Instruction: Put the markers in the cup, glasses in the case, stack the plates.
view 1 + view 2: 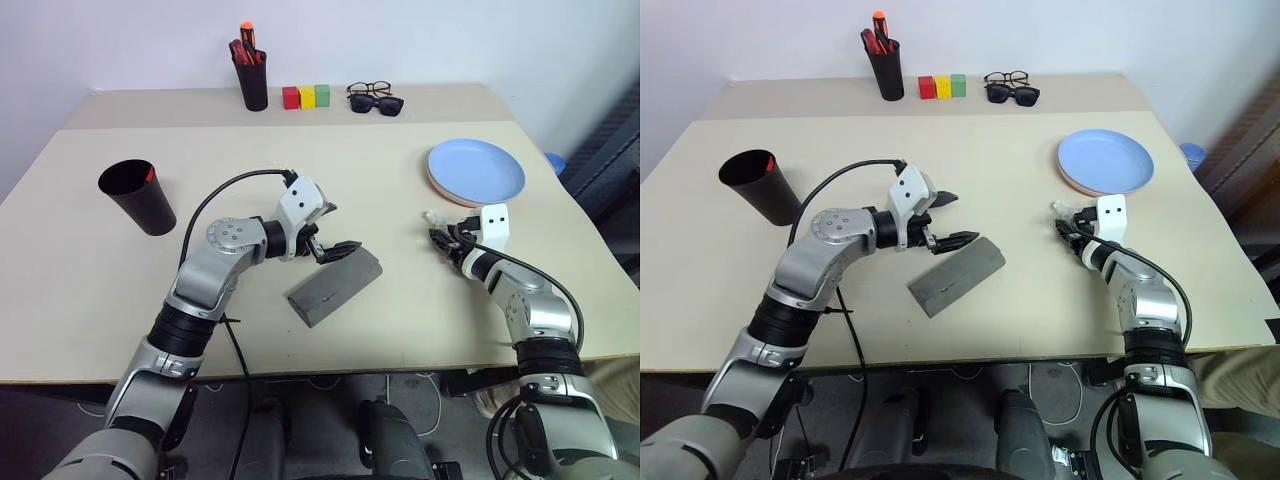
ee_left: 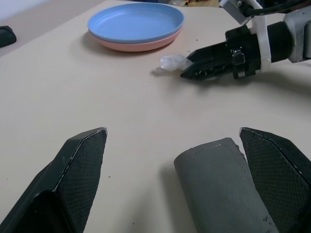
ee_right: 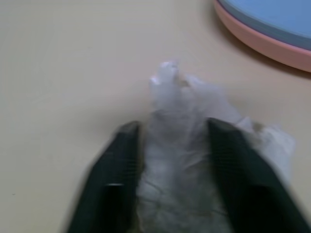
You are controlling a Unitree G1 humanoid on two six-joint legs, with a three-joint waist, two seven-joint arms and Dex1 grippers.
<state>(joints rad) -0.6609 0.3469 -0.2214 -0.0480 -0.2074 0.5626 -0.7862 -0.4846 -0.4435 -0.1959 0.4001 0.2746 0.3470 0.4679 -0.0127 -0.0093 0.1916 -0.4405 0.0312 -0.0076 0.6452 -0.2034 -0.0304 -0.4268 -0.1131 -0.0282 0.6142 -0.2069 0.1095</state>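
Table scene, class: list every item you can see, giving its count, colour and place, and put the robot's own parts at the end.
Table: one, beige, under everything.
Cup: one, black, near the table's left edge, something red inside.
Pen holder: one, black, far side, holding red and orange markers.
Blocks: three, red, yellow, green, in a row right of the holder.
Glasses: one, thin black, far side.
Sunglasses: one, dark, just in front of the glasses.
Plates: two, blue stacked on pink, right side.
Case: one, grey, centre.
Wad: one, whitish, crumpled, near the plates.
Left gripper: open over the case's end.
Right gripper: closing around the wad.
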